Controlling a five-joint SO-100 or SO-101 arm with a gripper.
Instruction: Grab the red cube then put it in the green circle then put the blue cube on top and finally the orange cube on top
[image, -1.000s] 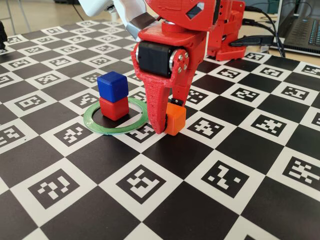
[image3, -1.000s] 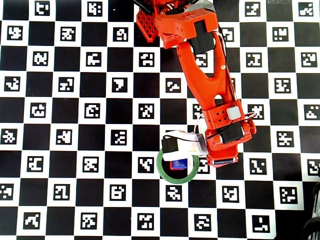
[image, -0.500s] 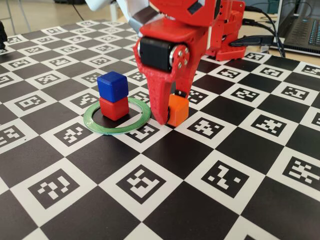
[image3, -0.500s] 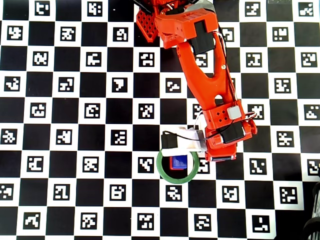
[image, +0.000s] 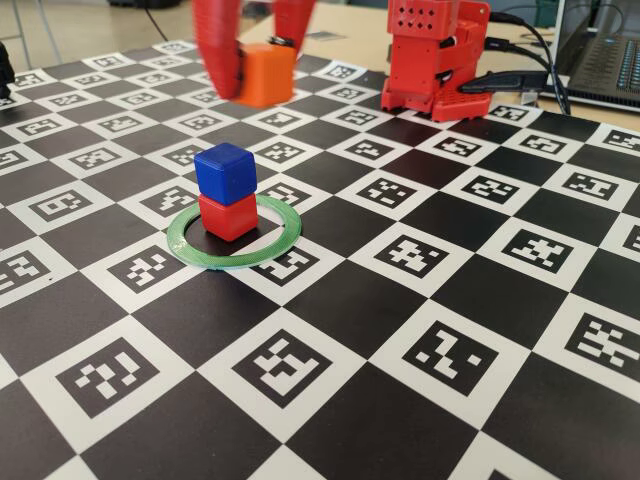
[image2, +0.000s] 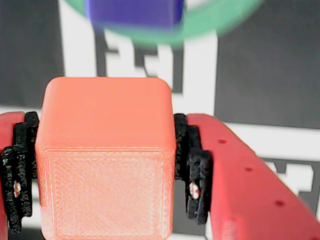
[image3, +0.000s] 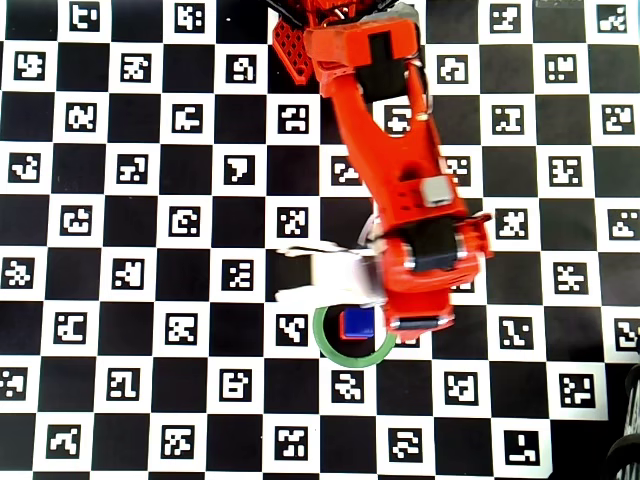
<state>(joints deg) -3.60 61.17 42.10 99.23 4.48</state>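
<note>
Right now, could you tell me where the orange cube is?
The orange cube is clamped in the gripper, lifted off the board at the upper left of the fixed view, above and behind the blue cube.

gripper (image: 262, 60): blurred, top cut by fixed view's upper edge
red cube (image: 229, 216): mostly hidden under blue cube (image3: 357, 324) overhead
green circle (image2: 210, 22): blurred, cut by wrist view's top edge
orange cube (image2: 106, 160): unseen overhead

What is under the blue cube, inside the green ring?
In the fixed view the blue cube sits on the red cube, inside the green ring. The overhead view shows mostly blue; the red one is covered except for an edge.
</note>
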